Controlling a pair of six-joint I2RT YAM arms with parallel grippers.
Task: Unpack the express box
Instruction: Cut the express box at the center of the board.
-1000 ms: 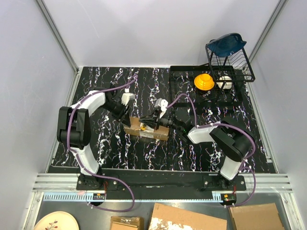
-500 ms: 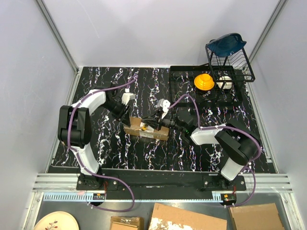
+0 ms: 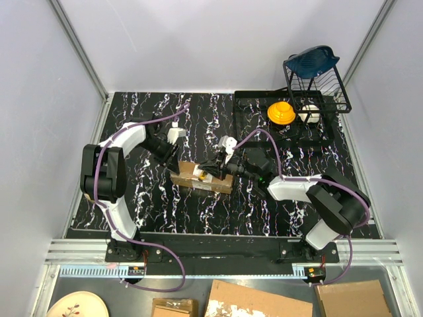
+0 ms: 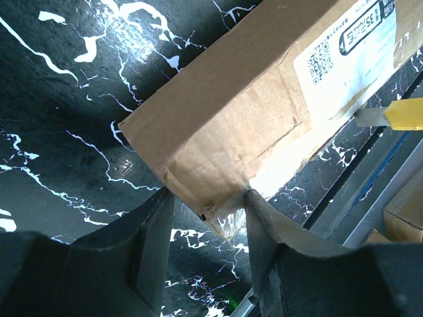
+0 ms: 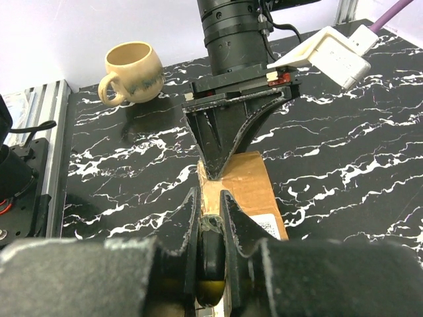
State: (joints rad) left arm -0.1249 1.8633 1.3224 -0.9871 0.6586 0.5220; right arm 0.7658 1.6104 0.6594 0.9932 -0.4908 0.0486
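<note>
The express box (image 3: 201,178), a brown carton with a white label, lies on the black marbled table. My left gripper (image 3: 173,158) is at its left end. In the left wrist view the box's (image 4: 264,99) end corner sits between the jaws of that gripper (image 4: 206,195), and both fingers press on it. My right gripper (image 3: 215,170) hovers over the box top, shut on a yellow-and-black utility knife (image 5: 211,264). The knife's tip (image 4: 404,113) is at the box's near edge. From the right wrist, the box (image 5: 244,178) shows beyond the right gripper (image 5: 210,198).
A black dish rack (image 3: 310,99) at the back right holds a yellow bowl (image 3: 281,112) and a blue item (image 3: 312,61). A beige mug (image 5: 132,65) stands on the table near a rail. Flat cardboard pieces (image 3: 258,300) lie below the near edge.
My right arm's elbow has swung out to the right while its gripper stayed over the box with the knife. The left gripper has stayed still at the box's end.
</note>
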